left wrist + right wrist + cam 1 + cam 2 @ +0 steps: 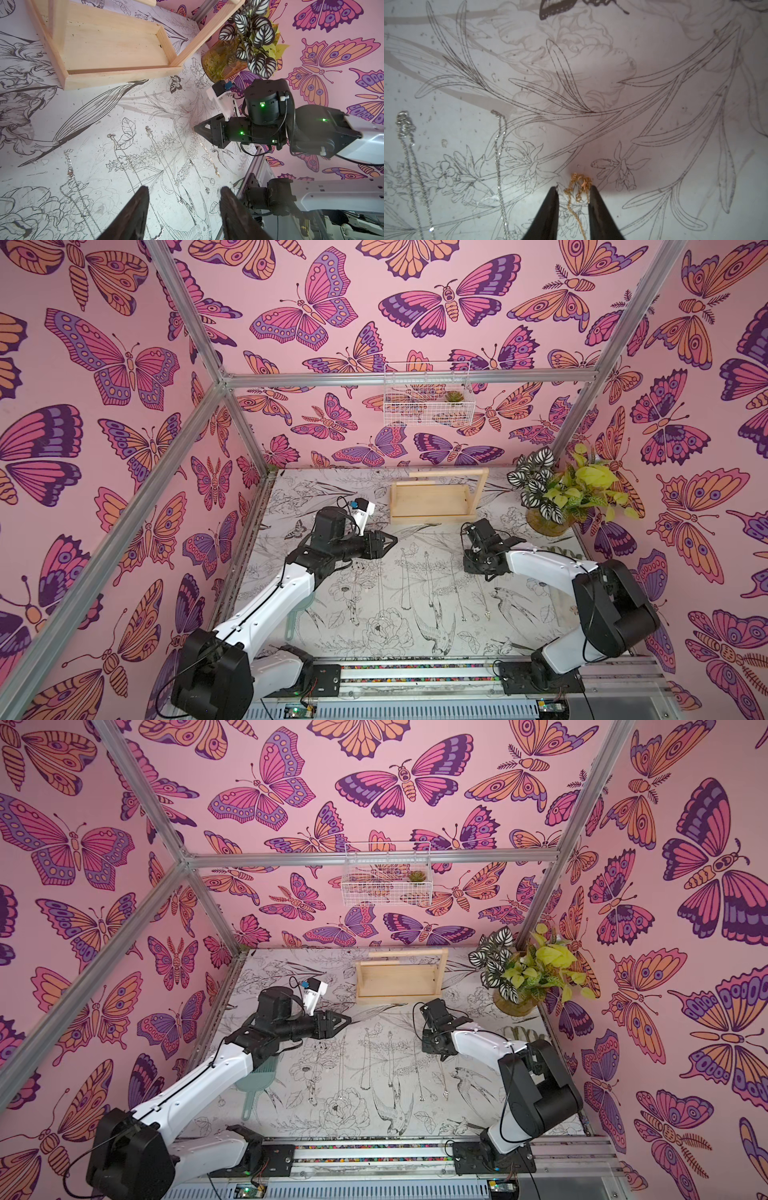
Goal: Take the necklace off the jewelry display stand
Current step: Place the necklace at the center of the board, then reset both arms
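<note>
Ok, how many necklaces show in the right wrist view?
3, on the table: gold necklace between the open right pincer tips, nearer silver necklace, farther silver necklace. More may lie outside this view.

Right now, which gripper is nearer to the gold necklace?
Right. The right gripper straddles the bunched end of the gold necklace; the left gripper hovers clearly apart from it.

- Your counter (415, 539) carries a black-and-white print of flowers and birds.
- At its back you have the wooden display stand (432, 499), with a potted plant (544, 522) near it.
- Several silver chains (497, 158) lie stretched side by side mid-counter.
- A gold necklace (580, 182) lies beside them, its end bunched.
</note>
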You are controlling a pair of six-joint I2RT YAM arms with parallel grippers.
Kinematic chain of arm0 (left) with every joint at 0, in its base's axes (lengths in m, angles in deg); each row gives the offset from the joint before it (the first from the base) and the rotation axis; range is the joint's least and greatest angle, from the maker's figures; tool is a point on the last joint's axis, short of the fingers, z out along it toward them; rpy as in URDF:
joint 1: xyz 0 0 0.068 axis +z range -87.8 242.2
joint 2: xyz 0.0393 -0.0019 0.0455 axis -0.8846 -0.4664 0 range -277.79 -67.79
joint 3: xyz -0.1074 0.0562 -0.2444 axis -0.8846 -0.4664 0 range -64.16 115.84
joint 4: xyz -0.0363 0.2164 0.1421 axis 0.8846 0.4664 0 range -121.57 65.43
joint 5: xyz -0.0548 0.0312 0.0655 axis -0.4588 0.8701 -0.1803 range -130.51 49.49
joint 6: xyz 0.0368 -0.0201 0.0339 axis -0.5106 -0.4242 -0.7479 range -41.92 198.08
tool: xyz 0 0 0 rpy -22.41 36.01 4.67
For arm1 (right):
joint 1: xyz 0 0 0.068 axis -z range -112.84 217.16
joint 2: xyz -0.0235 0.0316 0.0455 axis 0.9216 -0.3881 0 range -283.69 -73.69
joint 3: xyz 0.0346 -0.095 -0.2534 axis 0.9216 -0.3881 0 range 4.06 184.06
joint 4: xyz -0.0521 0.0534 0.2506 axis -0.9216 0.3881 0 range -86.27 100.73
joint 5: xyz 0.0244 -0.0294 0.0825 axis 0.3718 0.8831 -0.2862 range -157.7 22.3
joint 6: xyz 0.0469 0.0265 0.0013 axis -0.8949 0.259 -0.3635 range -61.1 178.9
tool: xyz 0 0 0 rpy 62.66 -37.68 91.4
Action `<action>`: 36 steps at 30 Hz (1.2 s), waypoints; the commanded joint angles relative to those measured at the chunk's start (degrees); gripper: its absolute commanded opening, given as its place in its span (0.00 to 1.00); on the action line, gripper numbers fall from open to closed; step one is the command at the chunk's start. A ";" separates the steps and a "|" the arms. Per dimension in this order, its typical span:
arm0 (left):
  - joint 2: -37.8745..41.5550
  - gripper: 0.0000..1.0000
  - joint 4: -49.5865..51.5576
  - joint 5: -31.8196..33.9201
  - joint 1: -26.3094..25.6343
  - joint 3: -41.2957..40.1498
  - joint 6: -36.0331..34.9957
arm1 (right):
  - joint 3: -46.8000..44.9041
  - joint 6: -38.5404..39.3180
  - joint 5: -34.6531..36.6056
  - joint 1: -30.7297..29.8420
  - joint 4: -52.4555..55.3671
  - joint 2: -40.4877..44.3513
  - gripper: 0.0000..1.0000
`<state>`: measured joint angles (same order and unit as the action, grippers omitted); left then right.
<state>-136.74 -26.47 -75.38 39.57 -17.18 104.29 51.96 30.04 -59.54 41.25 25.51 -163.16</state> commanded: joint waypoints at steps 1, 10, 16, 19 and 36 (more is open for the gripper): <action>1.75 0.58 0.25 0.81 0.02 -1.01 -0.14 | 0.84 1.01 1.03 0.34 0.63 0.91 0.51; 4.67 0.99 0.27 7.47 4.65 -1.05 1.78 | 2.90 3.55 5.55 0.54 3.80 11.16 0.59; 6.31 0.99 -4.49 13.98 13.54 -2.33 4.09 | 4.63 7.04 14.91 7.34 -0.39 20.06 0.99; 8.10 0.99 -6.01 24.80 15.08 -4.64 2.70 | -0.14 7.81 21.03 12.75 -7.46 23.99 1.00; 6.09 0.99 -56.83 48.90 15.34 -38.44 -31.12 | -30.41 26.54 26.26 15.53 -68.97 16.07 1.00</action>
<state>-126.23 -68.54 -28.50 54.78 -55.56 77.98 21.97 55.72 -34.51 56.27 -30.11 -143.86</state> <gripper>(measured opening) 0.993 0.995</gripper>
